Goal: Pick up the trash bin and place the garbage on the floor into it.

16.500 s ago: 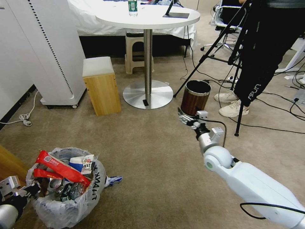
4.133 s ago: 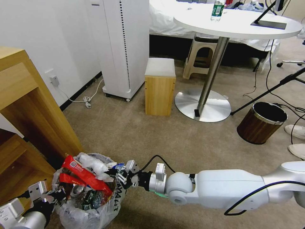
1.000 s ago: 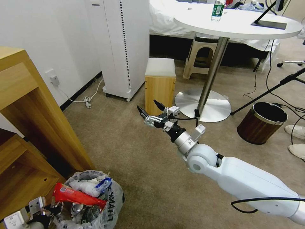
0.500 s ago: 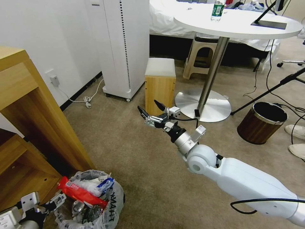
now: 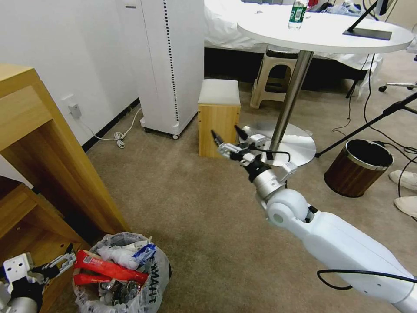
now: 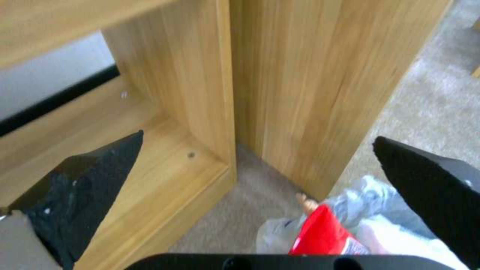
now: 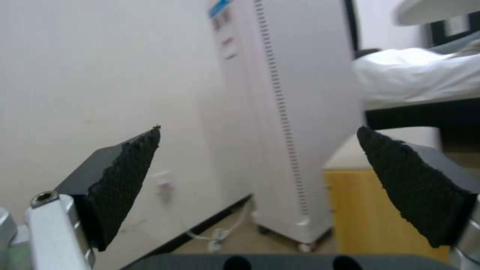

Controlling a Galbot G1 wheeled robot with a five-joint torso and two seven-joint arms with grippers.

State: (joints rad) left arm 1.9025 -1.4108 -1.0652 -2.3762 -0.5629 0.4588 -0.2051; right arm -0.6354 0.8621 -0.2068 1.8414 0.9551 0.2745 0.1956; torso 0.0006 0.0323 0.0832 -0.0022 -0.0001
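The small round white trash bin [image 5: 124,278], bag-lined and litter-filled, stands on the beige carpet [image 5: 182,195]; the left gripper [image 5: 63,261] has let go, jaws apart, while the right gripper [image 5: 228,135], jaws apart, has risen.

Head view looked forward and down from high up, over the carpet [image 5: 182,191] toward the round table [image 5: 321,32] and white cabinet [image 5: 173,65], far enough back to take in most of the room. Left wrist view sat low and close, facing the wooden shelf [image 6: 280,93] past the left gripper [image 6: 260,165], sharing that shelf [image 5: 39,143] and the trash bin [image 5: 126,278] with the head view. Right wrist view sat higher, looked level past the right gripper [image 7: 260,138] at the same cabinet [image 7: 295,112] and the wooden stool [image 7: 370,202].
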